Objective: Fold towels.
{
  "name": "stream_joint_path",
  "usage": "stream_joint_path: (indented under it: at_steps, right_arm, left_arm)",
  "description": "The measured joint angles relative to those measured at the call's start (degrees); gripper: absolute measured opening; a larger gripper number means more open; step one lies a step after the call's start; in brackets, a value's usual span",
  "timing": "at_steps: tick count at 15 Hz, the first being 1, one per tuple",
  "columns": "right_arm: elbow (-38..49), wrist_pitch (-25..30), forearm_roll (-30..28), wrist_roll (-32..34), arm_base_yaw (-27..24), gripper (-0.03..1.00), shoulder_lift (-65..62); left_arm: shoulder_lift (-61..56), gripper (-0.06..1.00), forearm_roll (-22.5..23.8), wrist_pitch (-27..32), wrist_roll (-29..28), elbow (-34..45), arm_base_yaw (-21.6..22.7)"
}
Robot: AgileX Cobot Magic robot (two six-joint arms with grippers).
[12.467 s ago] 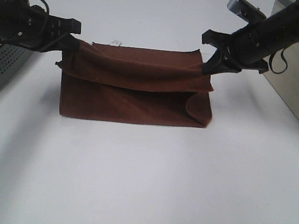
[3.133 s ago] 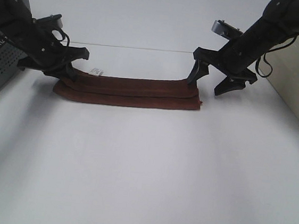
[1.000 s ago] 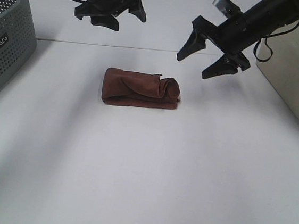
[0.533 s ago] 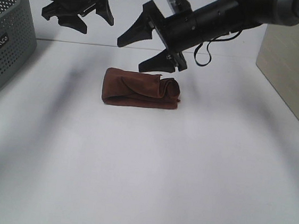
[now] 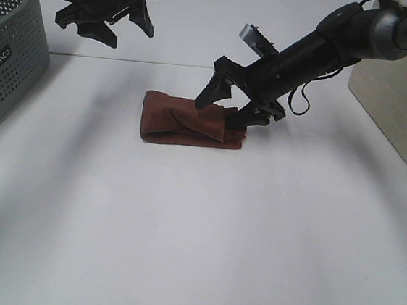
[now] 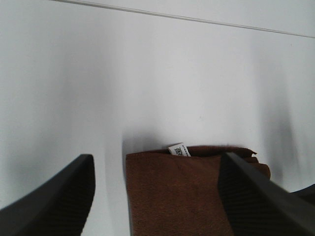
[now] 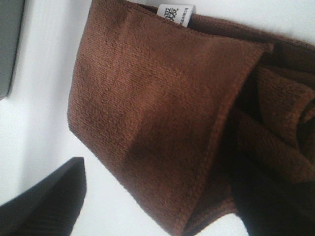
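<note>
The reddish-brown towel (image 5: 181,121) lies folded into a small bundle on the white table, its right end rolled and bunched. My right gripper (image 5: 228,111) is open and low over that right end, one finger behind the towel and one at its right edge. In the right wrist view the towel (image 7: 157,113) fills the space between the dark fingers (image 7: 44,206), white tag (image 7: 176,14) at its far edge. My left gripper (image 5: 104,22) hangs open, raised behind and left of the towel. The left wrist view shows the towel (image 6: 177,191) and tag (image 6: 179,149) below its spread fingers (image 6: 54,196).
A grey perforated basket (image 5: 11,45) stands at the left edge of the table. A beige box (image 5: 402,100) stands at the right. A thin seam line (image 5: 162,64) runs across the table behind the towel.
My right gripper has come down and to the left, from above the towel's far side onto its rolled right end. The left gripper has stayed raised. The towel has not moved.
</note>
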Motion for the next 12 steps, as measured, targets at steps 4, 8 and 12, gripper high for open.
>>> stream_joint_path:
  at_steps: [4,8,12]
  right_arm:
    - [-4.2,-0.2,-5.3,1.3,0.0,0.77,0.0]
    - [-14.3,8.6,-7.0,5.4,-0.2,0.77,0.0]
    - [-21.5,15.8,-16.4,13.8,-0.2,0.77,-0.1]
  left_arm:
    - [0.0,0.67,0.0,0.0,0.0,0.0,0.0]
    - [0.0,0.67,0.0,2.0,0.0,0.0,0.0]
    - [-2.0,0.67,3.6,11.4,5.7,0.0,0.0]
